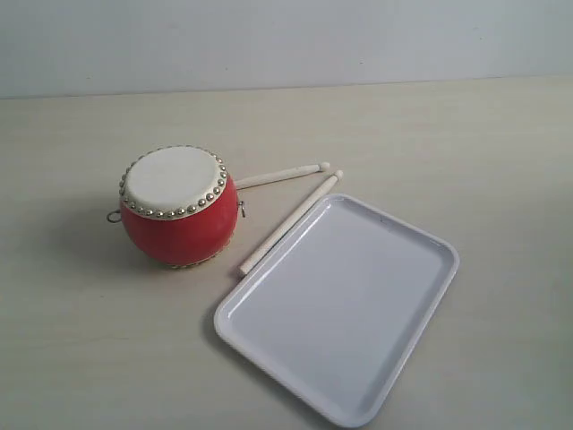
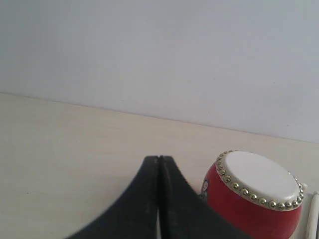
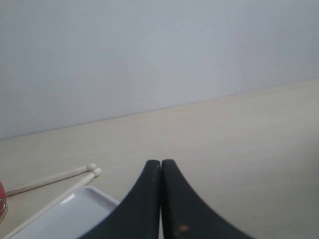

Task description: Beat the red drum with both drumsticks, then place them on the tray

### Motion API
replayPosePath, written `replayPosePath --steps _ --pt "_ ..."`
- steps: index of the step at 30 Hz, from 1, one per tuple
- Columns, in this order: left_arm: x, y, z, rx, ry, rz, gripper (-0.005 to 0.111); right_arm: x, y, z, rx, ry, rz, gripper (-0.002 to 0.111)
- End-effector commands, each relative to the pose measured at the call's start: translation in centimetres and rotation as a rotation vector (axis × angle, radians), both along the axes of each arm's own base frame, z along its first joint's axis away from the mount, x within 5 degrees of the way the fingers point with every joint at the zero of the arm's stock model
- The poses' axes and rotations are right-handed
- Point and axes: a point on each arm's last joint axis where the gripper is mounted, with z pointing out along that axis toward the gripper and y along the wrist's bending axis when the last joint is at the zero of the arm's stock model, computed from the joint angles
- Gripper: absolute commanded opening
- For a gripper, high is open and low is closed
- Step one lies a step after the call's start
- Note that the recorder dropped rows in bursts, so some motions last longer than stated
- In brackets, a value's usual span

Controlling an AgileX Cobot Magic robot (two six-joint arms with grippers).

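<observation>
The red drum [image 1: 177, 208] with its cream skin and brass studs stands left of centre on the table; the left wrist view shows the drum [image 2: 254, 196] too. Two pale drumsticks lie beside it: one [image 1: 279, 176] runs from behind the drum to the right, the other [image 1: 291, 222] lies diagonally along the edge of the white tray [image 1: 340, 305]. Neither gripper shows in the exterior view. My left gripper [image 2: 159, 160] is shut and empty, a little short of the drum. My right gripper [image 3: 161, 163] is shut and empty, beside the tray corner [image 3: 75, 211] and the stick tips [image 3: 92, 169].
The pale wooden table [image 1: 466, 143] runs back to a plain light wall [image 1: 286, 40]. The tray holds nothing and reaches close to the front edge of the exterior view.
</observation>
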Motion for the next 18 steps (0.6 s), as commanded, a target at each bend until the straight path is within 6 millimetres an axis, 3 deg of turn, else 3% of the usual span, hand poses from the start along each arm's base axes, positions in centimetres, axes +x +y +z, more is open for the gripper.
replayPosePath --steps 1,18 --pt "-0.02 0.01 -0.04 -0.012 -0.006 0.002 0.0 -0.03 -0.03 -0.1 -0.008 -0.005 -0.004 0.0" --pt "-0.02 0.04 0.0 0.04 -0.014 0.003 0.0 -0.03 -0.04 -0.07 -0.017 -0.009 -0.004 0.0"
